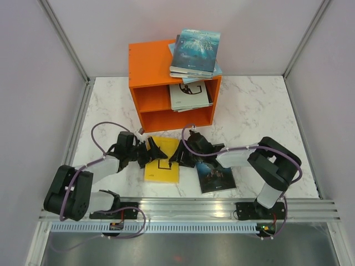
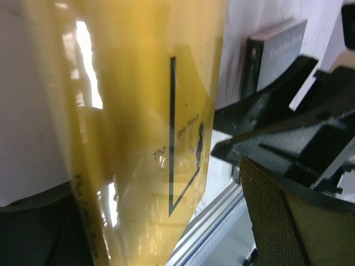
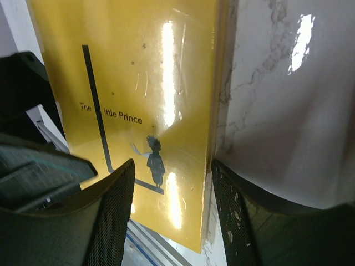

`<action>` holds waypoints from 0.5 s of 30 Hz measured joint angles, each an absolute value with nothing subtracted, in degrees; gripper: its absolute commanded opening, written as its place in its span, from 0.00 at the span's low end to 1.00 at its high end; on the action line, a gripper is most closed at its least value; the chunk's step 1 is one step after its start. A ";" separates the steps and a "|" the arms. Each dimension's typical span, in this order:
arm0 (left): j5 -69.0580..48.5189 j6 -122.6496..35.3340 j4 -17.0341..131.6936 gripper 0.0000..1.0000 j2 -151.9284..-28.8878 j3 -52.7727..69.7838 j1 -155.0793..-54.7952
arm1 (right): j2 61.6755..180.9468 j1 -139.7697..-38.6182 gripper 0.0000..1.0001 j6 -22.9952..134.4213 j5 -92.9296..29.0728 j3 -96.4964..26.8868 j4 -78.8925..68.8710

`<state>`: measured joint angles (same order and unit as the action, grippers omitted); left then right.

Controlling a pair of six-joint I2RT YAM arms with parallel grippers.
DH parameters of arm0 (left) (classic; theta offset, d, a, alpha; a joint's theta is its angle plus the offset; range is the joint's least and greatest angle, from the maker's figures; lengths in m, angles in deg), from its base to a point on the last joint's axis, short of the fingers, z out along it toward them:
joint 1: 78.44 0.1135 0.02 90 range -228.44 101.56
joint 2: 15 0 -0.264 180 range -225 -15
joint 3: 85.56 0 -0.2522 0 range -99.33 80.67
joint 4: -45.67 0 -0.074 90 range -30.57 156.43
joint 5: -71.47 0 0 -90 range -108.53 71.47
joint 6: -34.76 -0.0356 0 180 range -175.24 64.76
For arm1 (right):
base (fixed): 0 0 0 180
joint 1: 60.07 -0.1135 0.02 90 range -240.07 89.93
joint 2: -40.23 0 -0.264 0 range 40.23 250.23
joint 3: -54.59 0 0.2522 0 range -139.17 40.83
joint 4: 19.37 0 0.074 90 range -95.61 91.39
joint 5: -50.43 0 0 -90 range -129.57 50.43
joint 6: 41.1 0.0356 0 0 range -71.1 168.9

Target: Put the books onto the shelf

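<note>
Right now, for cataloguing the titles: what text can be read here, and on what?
"The Little Prince": yellow book, front cover.
Dark book beside it: title blurred, unreadable.
Teal book atop shelf: print too small.

Right pincer (image 3: 173,177) at the yellow book (image 3: 144,83), titled "The Little Prince"; the cover bore a dark line frame and a small figure in silhouette, with streaks of glare. The jaws stood apart and straddled the book's right edge. One padded finger (image 3: 111,221) lay over the lower cover, the other just right of the book, above the marbled table (image 3: 277,100). Dark machine parts (image 3: 22,83) stood left of the book.
</note>
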<state>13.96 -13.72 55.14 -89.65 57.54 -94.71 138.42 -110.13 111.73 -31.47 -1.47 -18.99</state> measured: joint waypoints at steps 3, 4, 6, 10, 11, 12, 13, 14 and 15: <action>16.28 -13.00 54.83 0.83 -86.90 60.16 -95.37 | 138.97 -110.17 0.63 112.40 -31.47 -1.06 -21.09; 16.58 -12.65 55.40 0.80 -85.81 60.84 -95.48 | 138.88 -110.17 0.63 112.58 -31.52 -0.73 -21.57; 17.24 -12.04 56.95 0.61 -83.60 61.60 -95.63 | 138.68 -110.20 0.63 112.73 -31.67 0.06 -22.64; 18.92 -10.16 58.83 0.02 -80.02 61.78 -95.80 | 136.87 -110.31 0.63 113.15 -32.30 2.42 -23.78; 19.31 -10.24 59.12 0.02 -79.53 61.50 -95.93 | 135.80 -110.39 0.63 113.13 -32.70 3.40 -23.56; 19.38 -10.24 59.23 0.02 -79.38 61.39 -96.02 | 134.84 -110.48 0.63 113.13 -32.96 4.21 -23.10; 19.49 -10.24 59.75 0.02 -79.40 61.36 -96.13 | 133.24 -110.50 0.63 113.02 -33.33 5.34 -22.32; 19.64 -10.22 60.10 0.02 -79.47 61.36 -96.13 | 131.54 -110.50 0.64 112.86 -33.70 6.50 -21.18; 19.73 -10.22 60.19 0.02 -79.43 61.36 -96.13 | 130.10 -110.50 0.64 112.71 -33.94 7.44 -20.17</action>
<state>19.73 -10.22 60.19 -79.43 61.36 -96.13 130.10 -110.50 112.71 -33.94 7.44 -20.17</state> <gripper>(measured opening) 0.222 0.631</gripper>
